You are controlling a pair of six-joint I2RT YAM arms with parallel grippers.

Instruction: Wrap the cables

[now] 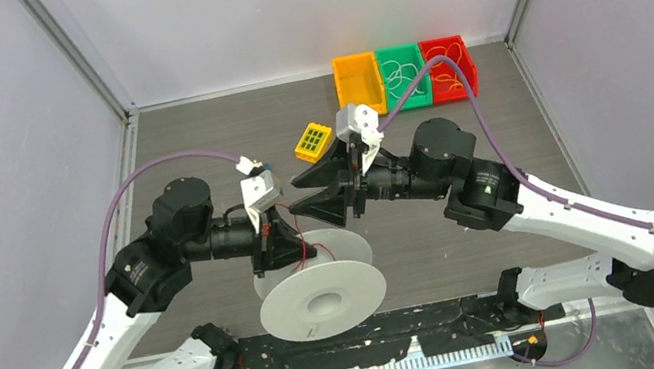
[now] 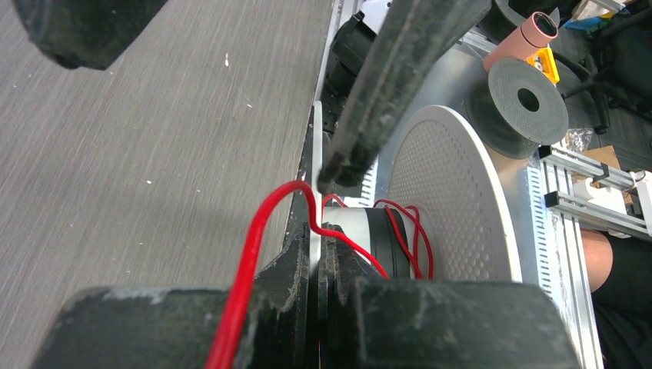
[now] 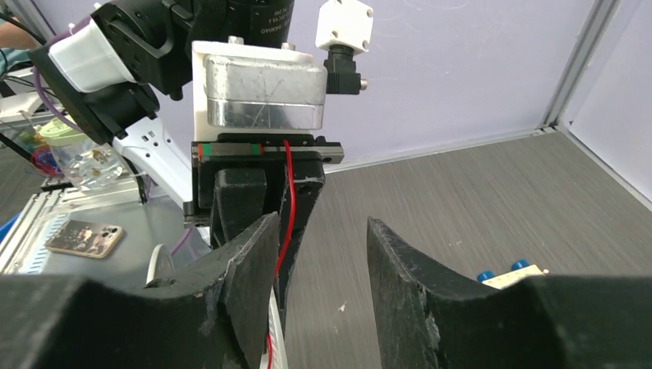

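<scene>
Two arms are bent inward over the grey tabletop (image 1: pixel 191 127), meeting above a pale spool (image 1: pixel 323 297) with two round flanges that the left gripper holds up in the air. Three bins are lined up at the far edge: an orange bin (image 1: pixel 358 83), a green bin (image 1: pixel 396 50) in which pale thin wires (image 1: pixel 399 78) are coiled, and a red bin (image 1: pixel 442 41) in which orange wires (image 1: pixel 456 72) are held. The right gripper (image 3: pixel 319 231) is held with its jaws apart, just beside the left gripper (image 2: pixel 317 246), whose jaws are pressed together on the spool's flange. The cable is seen as a thin, bright red strand, looped from the jaws to the spool's hub, where a few turns are laid.
</scene>
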